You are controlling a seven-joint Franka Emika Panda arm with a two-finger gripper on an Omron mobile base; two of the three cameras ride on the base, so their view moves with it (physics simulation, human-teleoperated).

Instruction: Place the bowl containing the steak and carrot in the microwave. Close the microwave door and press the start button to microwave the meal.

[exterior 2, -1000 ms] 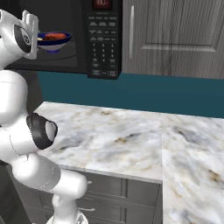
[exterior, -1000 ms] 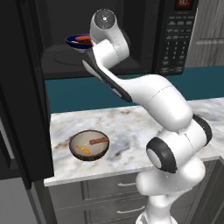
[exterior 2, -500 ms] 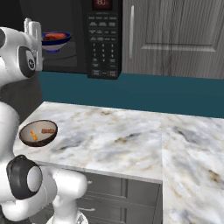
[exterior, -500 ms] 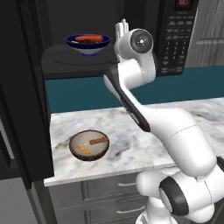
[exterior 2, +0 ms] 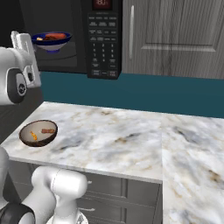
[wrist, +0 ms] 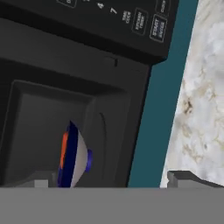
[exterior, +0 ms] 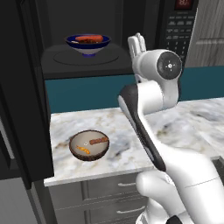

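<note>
Fingers (exterior: 139, 43) apart, holding nothing, gripper (exterior: 140, 40) raised just outside microwave (exterior: 131, 39) mouth. Bowl (exterior: 88, 43) with carrot (exterior: 89, 38) sits on turntable, left and farther in. Microwave door (exterior: 22, 87) hangs open far left; likely next target.

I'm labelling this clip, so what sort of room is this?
A simulated home kitchen, most likely: a black microwave above a marble counter, grey cabinets, and food bowls, one blue bowl inside the oven.
</note>
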